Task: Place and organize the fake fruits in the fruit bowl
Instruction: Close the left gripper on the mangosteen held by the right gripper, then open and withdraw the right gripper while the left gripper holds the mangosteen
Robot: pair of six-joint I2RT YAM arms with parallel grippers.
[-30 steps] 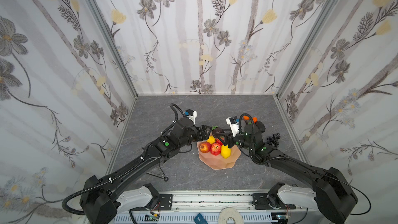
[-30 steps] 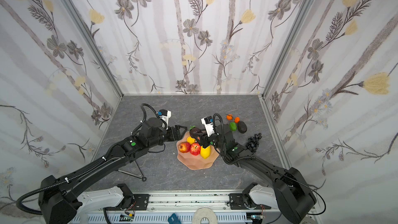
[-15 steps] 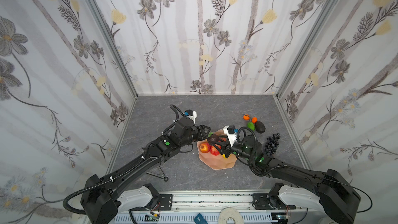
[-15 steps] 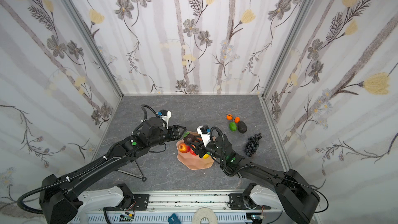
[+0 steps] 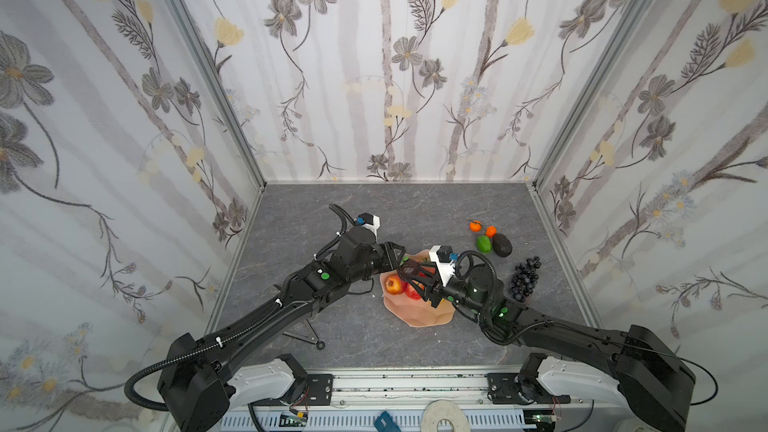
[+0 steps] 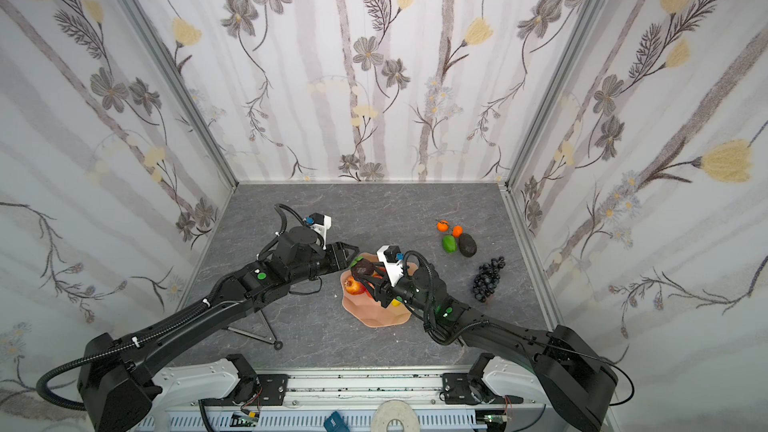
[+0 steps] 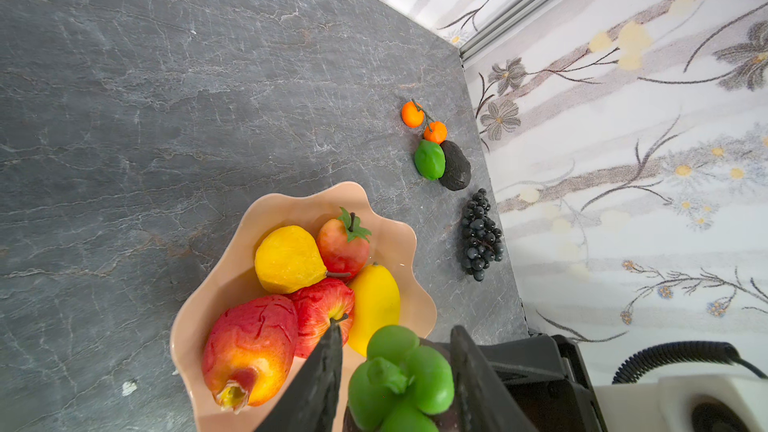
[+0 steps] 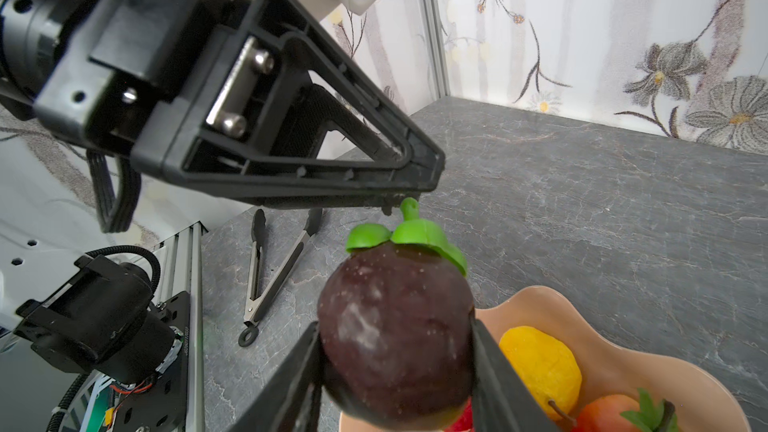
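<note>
Your right tool point(image 8: 395, 367) is clamped on a dark fruit point(image 8: 395, 326) with a green cap point(image 7: 399, 371), one finger on each side of its round body. In both top views the fruit shows over the far edge of the bowl point(image 5: 419, 313), on the left arm's side.

Your left tool point(image 7: 397, 334) points at that same fruit from the other side. Its fingers stand apart with the green cap between them, and in the right wrist view its tip is just at the little stem. You cannot tell from these views whether the fingers are pressing on the cap.

Five fruits lie packed together in the bowl:
- a bumpy lemon point(image 7: 286, 259)
- an apple with a leaf point(image 7: 343, 243)
- a second red apple point(image 7: 322, 309)
- a smooth yellow fruit point(image 7: 374, 301)
- a large red-orange fruit point(image 7: 249, 351) against the rim

The remaining fruits are on the desk point(image 7: 166, 97), out toward the right wall. Two small oranges point(image 7: 412, 114) sit on one stem. A lime point(image 7: 430, 160) touches an avocado point(image 7: 456, 166). A bunch of grapes point(image 7: 480, 234) lies nearest the bowl but apart from it.

A pair of tongs point(image 8: 270, 276) lies flat on the desk beside the left arm.
</note>
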